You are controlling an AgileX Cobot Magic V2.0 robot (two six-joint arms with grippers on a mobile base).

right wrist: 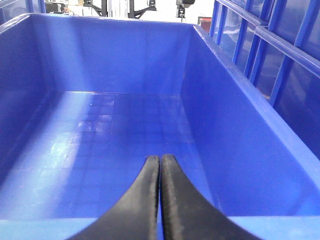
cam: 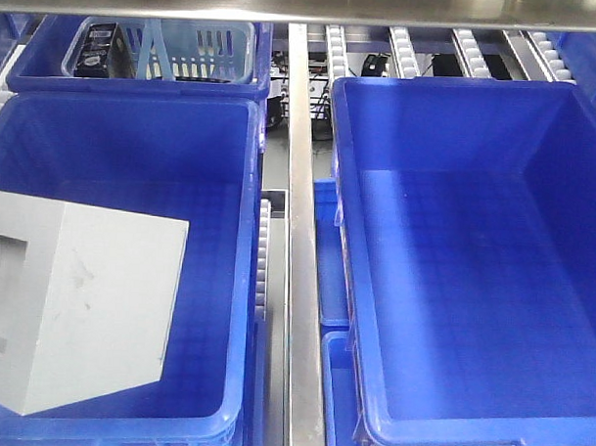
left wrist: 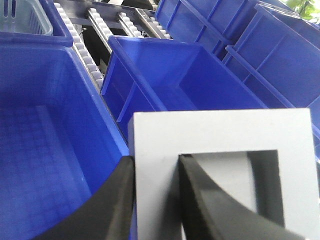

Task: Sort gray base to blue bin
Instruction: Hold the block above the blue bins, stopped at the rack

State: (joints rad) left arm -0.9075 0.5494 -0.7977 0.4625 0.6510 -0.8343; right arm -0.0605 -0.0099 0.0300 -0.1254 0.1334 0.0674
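The gray base (cam: pixel 90 304) hangs tilted over the near left part of the left blue bin (cam: pixel 222 152), its square window facing left. In the left wrist view my left gripper (left wrist: pixel 156 159) is shut on one wall of the gray base (left wrist: pixel 220 130), with one finger outside the wall and the other inside the window. The floor of that blue bin (left wrist: pixel 40 135) lies below and to the left. My right gripper (right wrist: pixel 160 157) is shut on nothing. It hovers over the bare grid floor of the right blue bin (right wrist: pixel 120 60).
A metal rail (cam: pixel 300 233) runs between the two bins. At the back left, a pale-blue slotted basket (cam: pixel 201 48) and a black item (cam: pixel 93 49) sit in another blue bin. Roller tracks (cam: pixel 402 50) run behind. More blue bins (left wrist: pixel 270 55) stand to the right.
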